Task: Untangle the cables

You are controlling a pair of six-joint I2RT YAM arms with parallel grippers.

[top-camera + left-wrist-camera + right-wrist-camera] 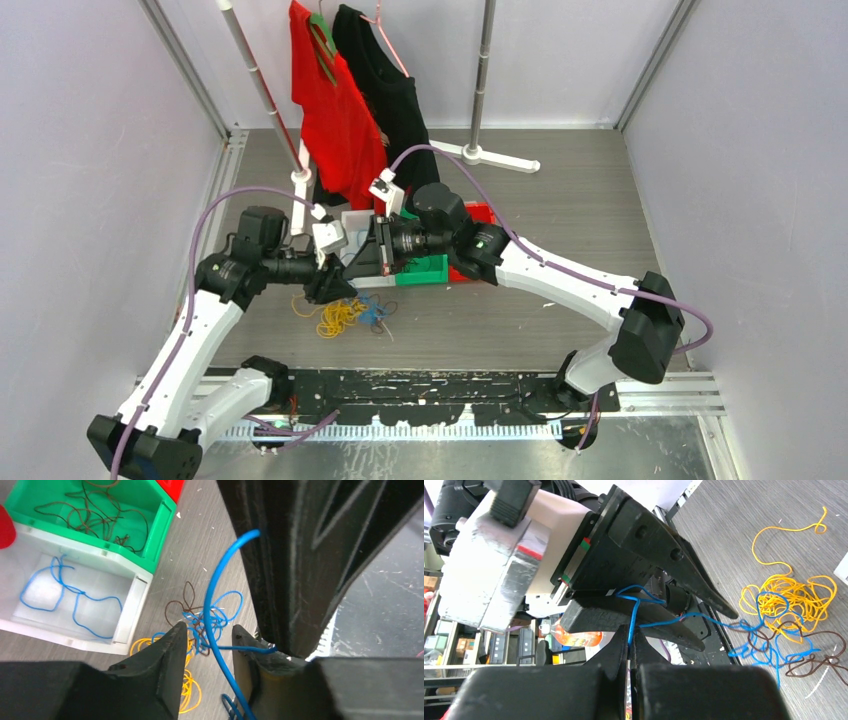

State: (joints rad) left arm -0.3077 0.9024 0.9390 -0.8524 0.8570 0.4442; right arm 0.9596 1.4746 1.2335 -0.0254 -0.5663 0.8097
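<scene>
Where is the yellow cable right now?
In the top view, the yellow cable lies bunched on the table, left of centre, right by the left gripper and tangled with the blue cable.

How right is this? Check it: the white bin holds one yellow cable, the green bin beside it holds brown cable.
Wrong colour: the cable in the white bin is blue, not yellow, as the left wrist view shows. The green bin does hold brown cable.

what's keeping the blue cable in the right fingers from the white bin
The blue cable is snarled at its far end with the brown cable and yellow cables, and runs between the left fingers.
</scene>
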